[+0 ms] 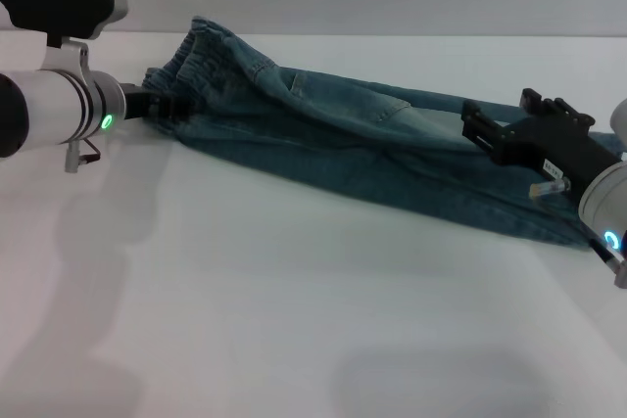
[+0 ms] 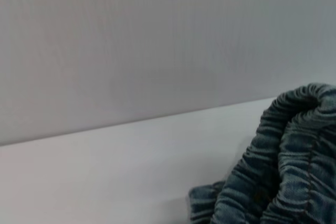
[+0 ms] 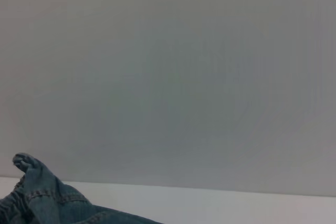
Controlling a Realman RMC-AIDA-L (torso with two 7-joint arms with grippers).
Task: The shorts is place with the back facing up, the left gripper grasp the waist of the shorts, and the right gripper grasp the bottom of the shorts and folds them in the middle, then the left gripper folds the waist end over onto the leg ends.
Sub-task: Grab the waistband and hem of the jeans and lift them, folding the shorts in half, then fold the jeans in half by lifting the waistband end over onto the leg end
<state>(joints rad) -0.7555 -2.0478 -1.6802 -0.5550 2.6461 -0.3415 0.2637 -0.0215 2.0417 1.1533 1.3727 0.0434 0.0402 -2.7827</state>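
Gripping the waist of the shorts, left end effector clamped, right end effector open above the shorts

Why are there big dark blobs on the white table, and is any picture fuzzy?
Head view: the blobs are soft shadows on the table, the one on the left falling under the left arm; no glare. Left wrist view: the ruffled waist of the shorts sits close and looks a little soft. Right wrist view: mostly plain grey wall, with one denim corner of the shorts.
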